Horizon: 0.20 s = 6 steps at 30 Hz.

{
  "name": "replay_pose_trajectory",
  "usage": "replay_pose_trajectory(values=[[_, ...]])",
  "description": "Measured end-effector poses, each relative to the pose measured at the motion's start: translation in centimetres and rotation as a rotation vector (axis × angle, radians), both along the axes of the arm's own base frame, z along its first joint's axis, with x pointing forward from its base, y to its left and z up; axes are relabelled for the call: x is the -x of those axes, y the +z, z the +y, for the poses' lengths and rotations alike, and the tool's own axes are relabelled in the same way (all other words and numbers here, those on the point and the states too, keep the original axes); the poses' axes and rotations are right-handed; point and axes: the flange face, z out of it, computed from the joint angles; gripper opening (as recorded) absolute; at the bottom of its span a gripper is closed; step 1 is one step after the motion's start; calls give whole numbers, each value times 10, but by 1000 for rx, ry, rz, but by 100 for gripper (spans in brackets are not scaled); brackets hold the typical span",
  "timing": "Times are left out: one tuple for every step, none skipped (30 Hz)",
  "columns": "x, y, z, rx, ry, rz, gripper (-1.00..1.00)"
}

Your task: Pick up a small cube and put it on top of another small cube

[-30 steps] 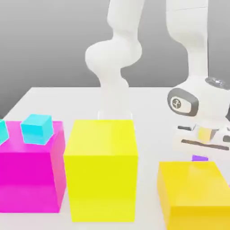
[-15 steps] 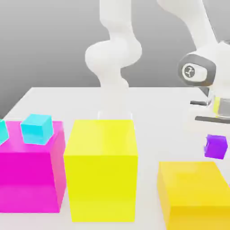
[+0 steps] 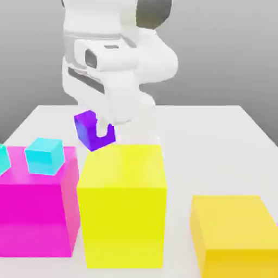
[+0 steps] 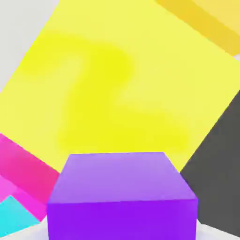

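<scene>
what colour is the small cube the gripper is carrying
Purple-violet. The small cube shows best in the hand view, held in the gripper.

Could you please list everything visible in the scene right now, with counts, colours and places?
small cube: one, glossy purple, held in the air above the gap between the magenta block and the tall yellow block.
cyan cubes: two, on top of the magenta block, one cut off at the exterior view's left edge.
magenta block: one, large, at the exterior view's left.
tall yellow block: one, large, in the middle.
low yellow block: one, at the exterior view's right.
table: one, white, under everything.
gripper: one, white, shut on the small cube.
</scene>
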Motion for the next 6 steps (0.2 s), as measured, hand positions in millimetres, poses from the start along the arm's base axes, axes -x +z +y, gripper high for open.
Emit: replay_pose_trajectory(values=[[8,-9,-23,-13,-44,4,-100],[13,-21,-34,-20,-67,6,-100],[16,-33,-40,-23,-78,6,100],[16,-33,-40,-23,-78,6,100],[16,-33,-40,-23,-78,6,100],[16,-33,-40,-23,-78,6,100]])
